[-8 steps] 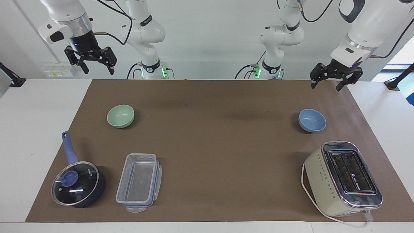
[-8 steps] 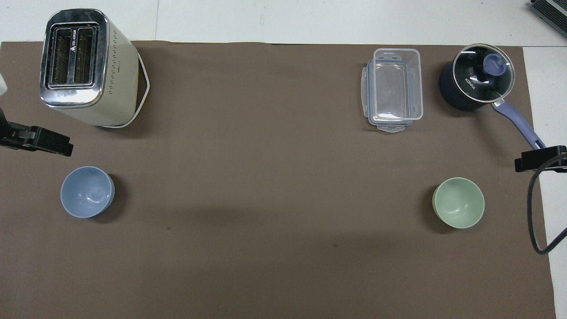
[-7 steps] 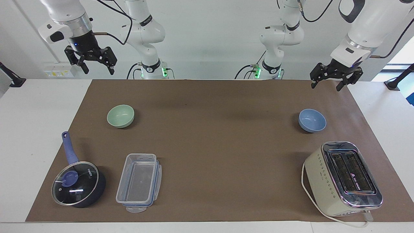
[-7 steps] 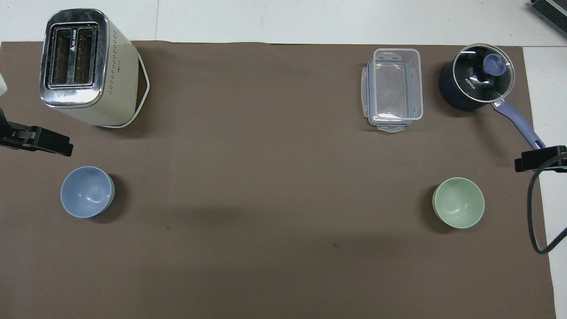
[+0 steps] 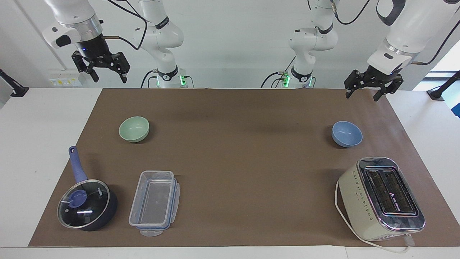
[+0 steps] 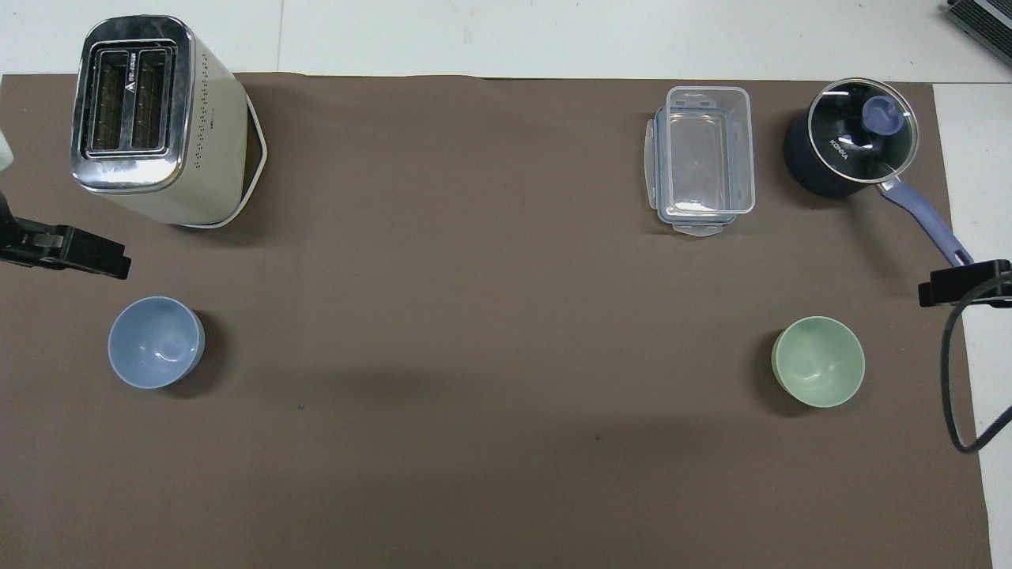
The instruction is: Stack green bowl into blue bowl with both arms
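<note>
Nothing moved; both tools, left tool and right tool, wide, empty, whole only facing.

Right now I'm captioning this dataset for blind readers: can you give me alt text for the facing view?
A green bowl and a blue bowl sit apart on a brown mat, one toward each arm's end, untouched. Both arms wait raised with open pincers, the right pincer and left pincer. Farther from the robots stand a lidded saucepan, a clear container and a toaster.
</note>
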Tool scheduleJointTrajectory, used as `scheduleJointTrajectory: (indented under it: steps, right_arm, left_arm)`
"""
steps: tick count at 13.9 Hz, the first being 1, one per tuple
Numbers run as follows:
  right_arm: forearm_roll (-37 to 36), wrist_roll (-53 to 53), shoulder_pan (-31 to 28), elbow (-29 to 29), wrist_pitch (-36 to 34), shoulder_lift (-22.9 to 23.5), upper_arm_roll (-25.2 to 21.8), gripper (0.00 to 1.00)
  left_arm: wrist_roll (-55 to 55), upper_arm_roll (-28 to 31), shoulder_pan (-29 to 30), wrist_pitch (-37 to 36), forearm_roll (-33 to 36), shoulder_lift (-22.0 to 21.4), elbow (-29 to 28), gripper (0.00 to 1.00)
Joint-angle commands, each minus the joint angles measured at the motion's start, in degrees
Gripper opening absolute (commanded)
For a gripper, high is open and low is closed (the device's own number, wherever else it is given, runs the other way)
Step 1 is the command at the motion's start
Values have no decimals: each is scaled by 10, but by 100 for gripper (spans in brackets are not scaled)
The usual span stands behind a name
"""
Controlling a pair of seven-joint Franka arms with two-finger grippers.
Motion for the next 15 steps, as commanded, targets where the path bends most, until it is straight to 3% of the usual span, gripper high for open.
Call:
scheduleJointTrajectory:
  steps: [1,15]
  right_arm:
    - [7,6,-6,-12,-1,-13,1,100]
    - [7,6,-6,-17,0,-15,-1,100]
  left_arm:
    - [-9,3,-6,-7,9,-8,-3,100]
    - [-2,3,0,-3,9,-8,-3,100]
